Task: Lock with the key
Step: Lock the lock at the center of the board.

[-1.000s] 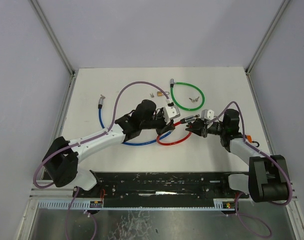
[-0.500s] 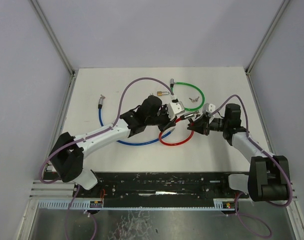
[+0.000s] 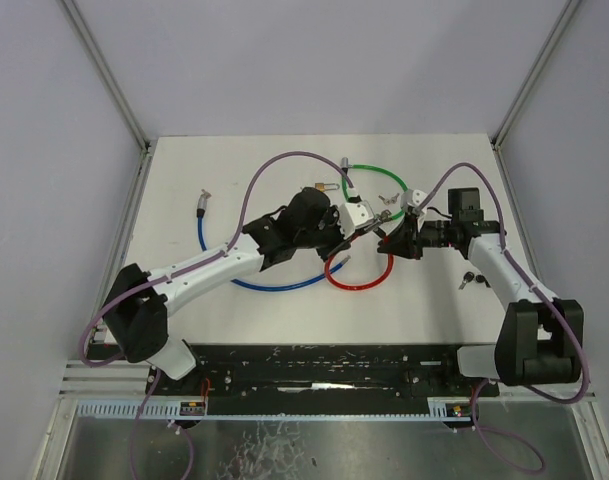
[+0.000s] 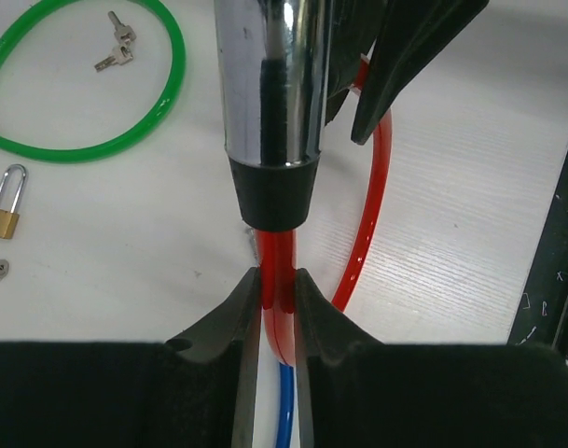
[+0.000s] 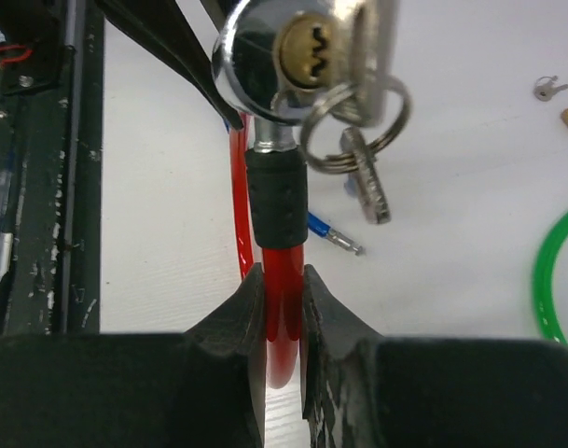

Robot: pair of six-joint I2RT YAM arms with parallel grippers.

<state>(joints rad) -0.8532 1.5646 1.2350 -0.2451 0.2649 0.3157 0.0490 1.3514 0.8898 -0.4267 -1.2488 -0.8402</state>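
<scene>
I am holding the red cable lock (image 3: 356,284) farther up the counter (image 3: 174,170) than a second ago. My left hand (image 4: 276,285) is clamping its cable under the chrome barrel (image 4: 270,84); my right hand (image 5: 282,280) is clamping under the keyhole (image 5: 307,42), which is facing it, keys (image 5: 366,182) dangling beside.

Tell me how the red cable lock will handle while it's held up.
Probably floppy: the red cable lock curves in a loose loop between the left gripper and right gripper. Its chrome cylinder looks solid, so likely end-heavy. The keys dangling on their ring would likely swing.
</scene>
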